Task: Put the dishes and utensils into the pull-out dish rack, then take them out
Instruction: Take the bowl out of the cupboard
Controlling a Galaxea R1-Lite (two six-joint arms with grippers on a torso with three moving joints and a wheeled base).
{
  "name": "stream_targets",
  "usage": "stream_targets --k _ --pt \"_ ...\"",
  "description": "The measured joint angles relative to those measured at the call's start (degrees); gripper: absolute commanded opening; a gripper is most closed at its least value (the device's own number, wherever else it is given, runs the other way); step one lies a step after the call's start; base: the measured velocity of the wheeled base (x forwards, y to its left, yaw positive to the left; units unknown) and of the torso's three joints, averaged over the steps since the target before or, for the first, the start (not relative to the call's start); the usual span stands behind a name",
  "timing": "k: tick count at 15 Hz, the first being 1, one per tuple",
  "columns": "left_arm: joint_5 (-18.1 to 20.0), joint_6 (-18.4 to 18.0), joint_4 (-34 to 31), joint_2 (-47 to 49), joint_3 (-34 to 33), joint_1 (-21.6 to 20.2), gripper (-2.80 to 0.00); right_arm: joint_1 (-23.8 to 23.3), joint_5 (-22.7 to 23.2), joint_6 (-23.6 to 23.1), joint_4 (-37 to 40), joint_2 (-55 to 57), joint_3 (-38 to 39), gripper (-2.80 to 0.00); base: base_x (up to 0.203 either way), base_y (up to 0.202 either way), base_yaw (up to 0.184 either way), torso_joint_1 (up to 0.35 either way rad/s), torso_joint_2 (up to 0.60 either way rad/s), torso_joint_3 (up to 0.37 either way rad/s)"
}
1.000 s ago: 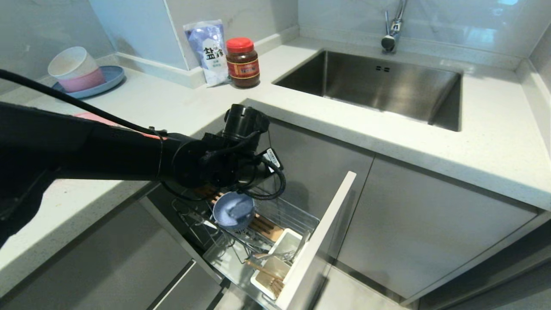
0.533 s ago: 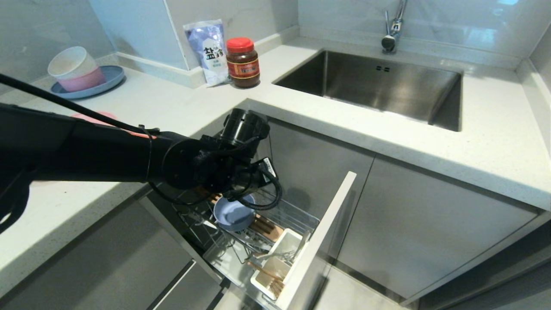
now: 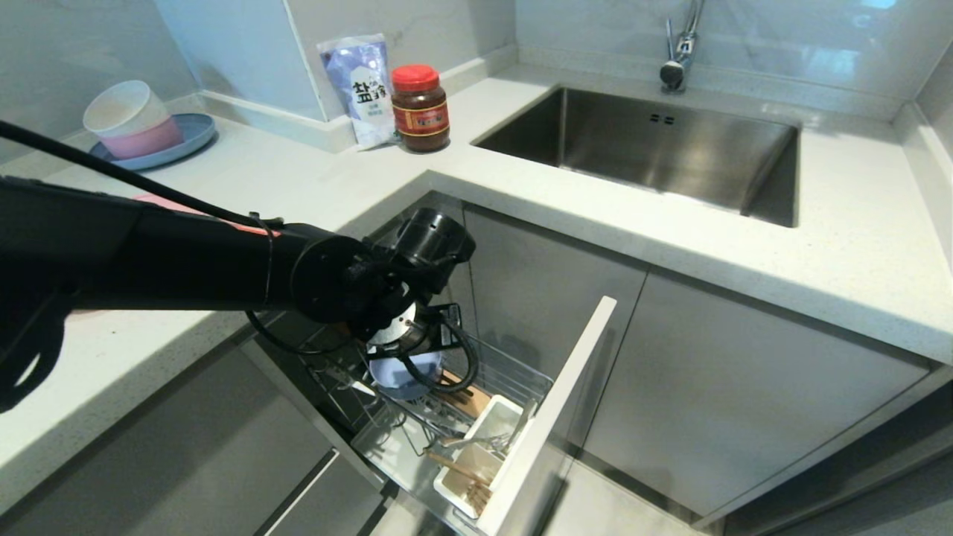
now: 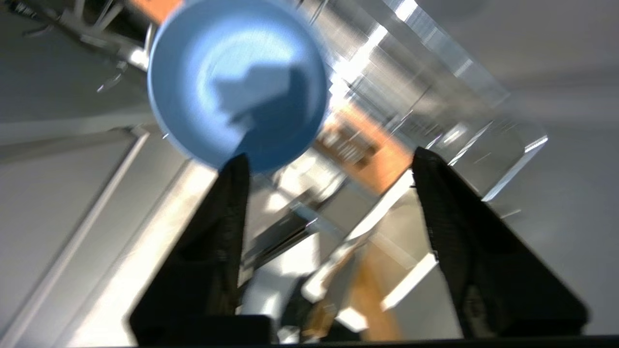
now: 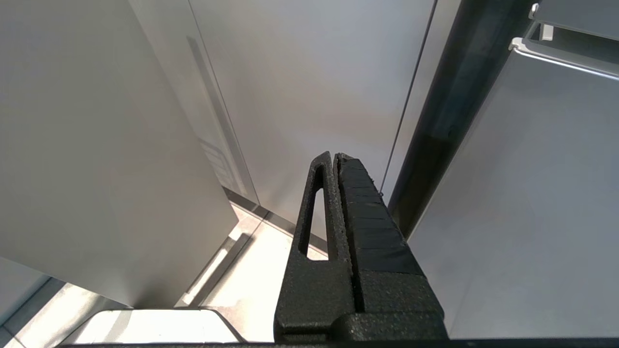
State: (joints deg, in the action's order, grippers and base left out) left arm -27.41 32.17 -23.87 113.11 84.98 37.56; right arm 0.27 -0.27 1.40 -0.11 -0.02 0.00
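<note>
The blue-grey bowl (image 3: 406,374) sits in the pull-out dish rack (image 3: 514,380), just left of centre in the lower half of my head view, resting among the wire tines beside the slotted wooden bar (image 3: 465,398). My left gripper (image 4: 329,159) hangs directly over it, and in the left wrist view I see its two black fingers (image 4: 227,203) spread wide with nothing between them. The bowl lies toward the upper left of that wrist picture, its rim just past the tip of one finger rather than centred in the gap. I cannot tell whether that fingertip touches the rim.

That offset is what I judge the next move turns on. If I mean to take the bowl, the gripper has to shift toward it so that the rim falls between the fingers. If I mean to leave it racked, the arm can lift straight out.

The left arm is plainly the nearer one, reaching in from the left edge of the head view. The right gripper (image 5: 336,159) is parked low beside the cabinet fronts, its fingers pressed together on nothing.

Chopsticks (image 3: 458,469) and cutlery (image 3: 476,441) lie in the white cutlery box (image 3: 488,420) at the lower centre.
</note>
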Motion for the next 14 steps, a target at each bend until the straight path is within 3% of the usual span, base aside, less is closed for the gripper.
stream_targets --k 4,14 --pt "0.2 -2.5 -3.6 3.7 0.6 0.0 0.0 0.0 0.0 0.0 0.0 0.0 0.0 -2.8 0.0 0.0 0.0 0.0 0.0 0.0" --pt "0.3 -2.9 -4.5 11.8 3.4 -1.7 0.0 0.0 0.0 0.0 0.0 0.0 0.0 -2.8 0.0 0.0 0.0 0.0 0.0 0.0"
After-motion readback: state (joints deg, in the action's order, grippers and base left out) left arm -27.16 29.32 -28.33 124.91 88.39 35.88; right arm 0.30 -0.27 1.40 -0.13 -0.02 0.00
